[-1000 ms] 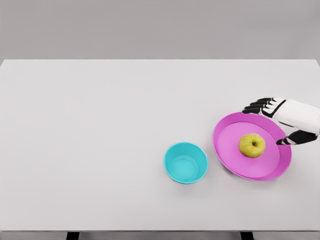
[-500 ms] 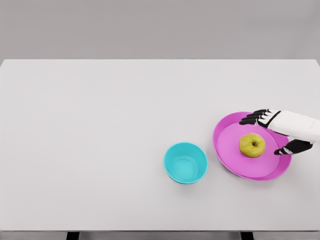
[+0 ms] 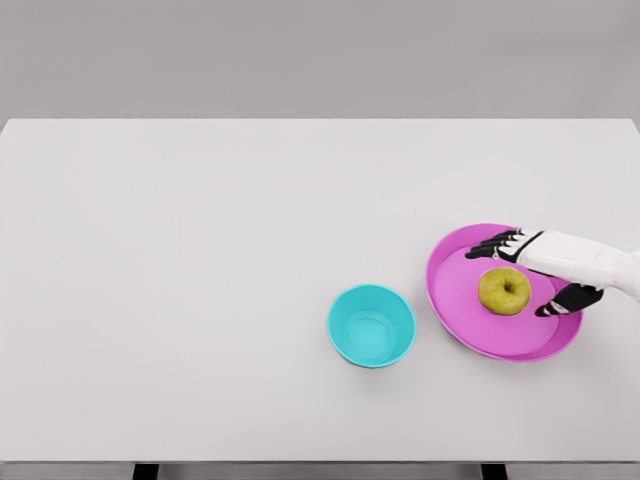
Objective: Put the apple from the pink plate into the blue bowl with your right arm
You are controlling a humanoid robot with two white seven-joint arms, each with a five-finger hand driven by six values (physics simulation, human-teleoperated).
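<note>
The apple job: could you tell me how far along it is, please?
Nothing is finished: the apple sits on the pink plate and the blue bowl holds nothing. In hand: the right hand is open around the apple, fingers behind it and thumb in front, not visibly closed. Left: grasp, lift, carry left, release in the bowl.

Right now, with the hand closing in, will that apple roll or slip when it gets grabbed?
The apple is round and sits loose on the pink plate, so a nudge would probably roll it. Its skin looks smooth, possibly slippery. The right hand has open fingers on both sides, which should cage it.
</note>
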